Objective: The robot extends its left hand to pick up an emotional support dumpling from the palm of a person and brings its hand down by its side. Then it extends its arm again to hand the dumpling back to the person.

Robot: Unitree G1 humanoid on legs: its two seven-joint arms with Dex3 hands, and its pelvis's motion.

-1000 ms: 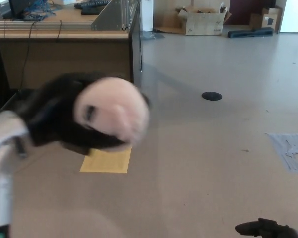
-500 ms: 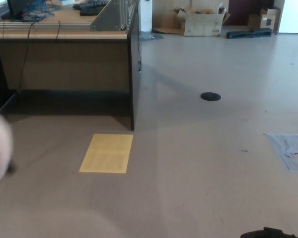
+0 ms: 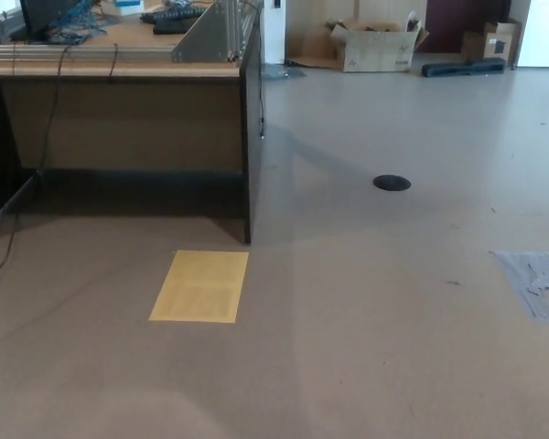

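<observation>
Item: emotional support dumpling, out of frame; presumably soft, light, best cupped around its middle. Left hand, right hand: unseen, state unknown.

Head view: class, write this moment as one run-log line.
left hand: not in view | right hand: not in view | dumpling: not in view | floor: yellow sheet beside desk

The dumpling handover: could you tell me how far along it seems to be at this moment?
A second ago the left hand held the dumpling up in front of the camera; now neither hand nor the dumpling shows, only the floor with the yellow sheet and the desk. So the pickup looks done and the arm seems lowered to the side. Handing it back remains; no person is visible.
</observation>
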